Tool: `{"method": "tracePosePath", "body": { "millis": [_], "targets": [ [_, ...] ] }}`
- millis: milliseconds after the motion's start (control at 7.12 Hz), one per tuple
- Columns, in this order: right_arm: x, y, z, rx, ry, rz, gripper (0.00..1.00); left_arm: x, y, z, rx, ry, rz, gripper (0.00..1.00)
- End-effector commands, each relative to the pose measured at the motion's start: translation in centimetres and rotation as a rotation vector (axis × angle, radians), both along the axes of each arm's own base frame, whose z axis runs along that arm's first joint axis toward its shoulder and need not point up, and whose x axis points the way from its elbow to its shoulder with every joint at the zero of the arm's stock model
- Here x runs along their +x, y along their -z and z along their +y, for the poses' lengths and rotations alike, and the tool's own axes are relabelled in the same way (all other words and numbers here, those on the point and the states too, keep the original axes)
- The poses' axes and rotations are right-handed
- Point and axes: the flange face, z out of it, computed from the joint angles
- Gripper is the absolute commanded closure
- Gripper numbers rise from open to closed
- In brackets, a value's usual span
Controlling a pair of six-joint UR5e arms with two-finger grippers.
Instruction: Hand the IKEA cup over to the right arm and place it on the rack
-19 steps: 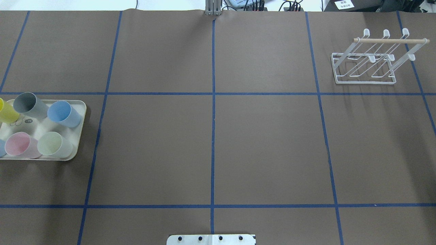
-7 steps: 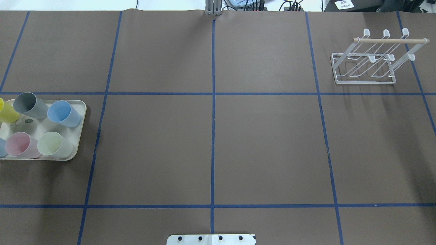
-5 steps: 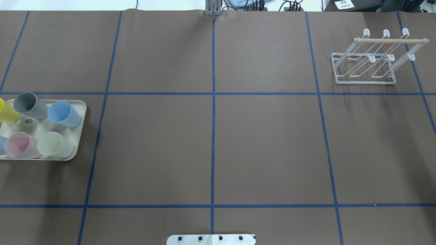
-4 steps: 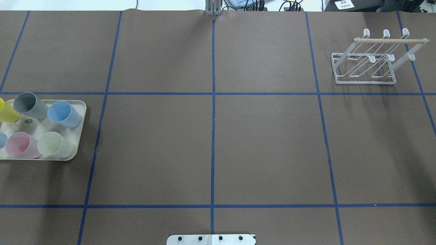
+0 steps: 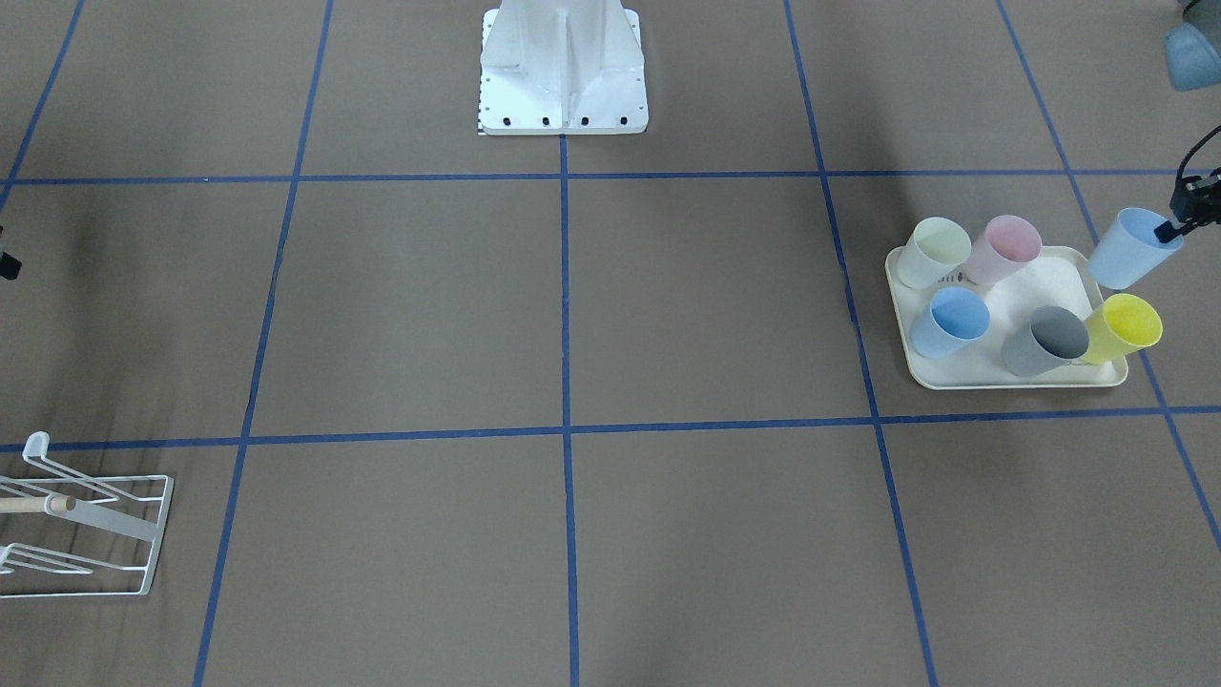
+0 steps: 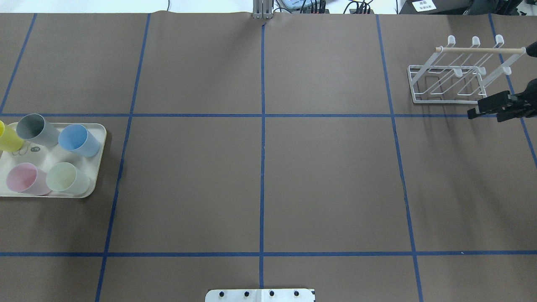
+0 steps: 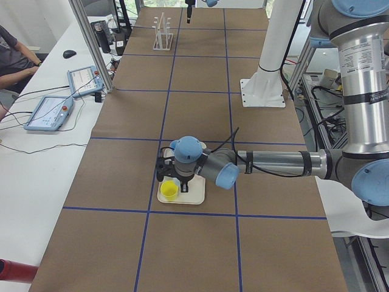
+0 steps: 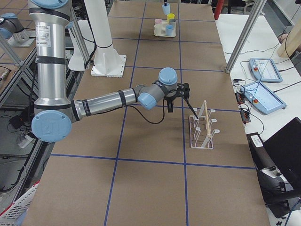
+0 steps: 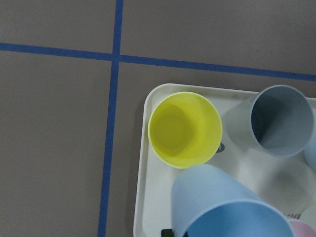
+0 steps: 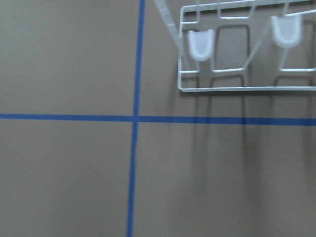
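Note:
A light-blue IKEA cup (image 5: pixel 1128 251) hangs tilted over the tray's outer corner, my left gripper (image 5: pixel 1169 231) shut on its rim. In the left wrist view this cup (image 9: pixel 222 207) fills the bottom, below the yellow cup (image 9: pixel 185 129). The white wire rack (image 6: pixel 449 100) with its wooden rod stands at the far right with nothing on it. My right gripper (image 6: pixel 472 113) reaches in from the right edge just in front of the rack; it is open. The right wrist view shows the rack's (image 10: pixel 212 89) front edge.
The cream tray (image 6: pixel 94 134) holds grey (image 6: pixel 35 128), blue (image 6: pixel 77 140), pink (image 6: pixel 25 178), pale green (image 6: pixel 65 178) and yellow cups. The robot's base plate (image 6: pixel 260 295) sits at the near edge. A person and control pendants (image 7: pixel 45 112) are beyond the far edge.
The light-blue cup at the tray's left edge has risen out of the overhead view. My right gripper has come into view from the right, next to the rack.

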Motion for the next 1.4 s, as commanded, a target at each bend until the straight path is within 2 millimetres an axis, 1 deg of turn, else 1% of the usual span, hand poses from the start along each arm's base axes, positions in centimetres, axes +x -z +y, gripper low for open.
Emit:
{"method": "tracePosePath", "body": {
  "millis": [0, 140, 281, 421, 561, 702, 842, 983, 1123, 1263],
  "targets": [
    [-5.4, 7.6, -1.1, 0.033, 0.001, -0.118, 0.01, 0.9, 7.6, -3.6, -0.054, 0.088, 0.050, 1.00],
    [-7.9, 10.4, -1.3, 0.093, 0.018, -0.131, 0.01, 1.5, 11.6, -5.2, -0.077, 0.124, 0.076, 1.00],
    [-11.2, 13.2, -0.6, 0.197, 0.002, -0.136, 0.01, 3.9, 15.9, -6.5, -0.119, 0.139, 0.107, 1.00],
    [-15.0, 15.0, 1.5, 0.326, -0.041, -0.167, 0.01, 7.4, 19.5, -7.4, -0.182, 0.146, 0.141, 1.00],
    [-18.5, 16.2, 4.1, 0.424, -0.089, -0.213, 0.01, 11.5, 22.3, -7.8, -0.247, 0.139, 0.170, 1.00],
    [-20.4, 17.5, 6.1, 0.459, -0.104, -0.229, 0.01, 14.0, 25.0, -8.3, -0.288, 0.143, 0.197, 1.00],
    [-22.8, 20.1, 8.1, 0.515, -0.151, -0.267, 0.01, 17.3, 28.1, -8.7, -0.364, 0.153, 0.230, 1.00],
    [-26.5, 22.7, 10.7, 0.557, -0.243, -0.285, 0.02, 20.8, 31.0, -8.5, -0.456, 0.158, 0.259, 1.00],
    [-28.9, 25.1, 13.7, 0.577, -0.307, -0.319, 0.03, 22.2, 32.6, -7.5, -0.481, 0.145, 0.280, 1.00],
    [-30.3, 27.5, 16.5, 0.575, -0.308, -0.446, 0.03, 23.1, 35.9, -6.9, -0.467, 0.080, 0.334, 1.00]
  ]
}}
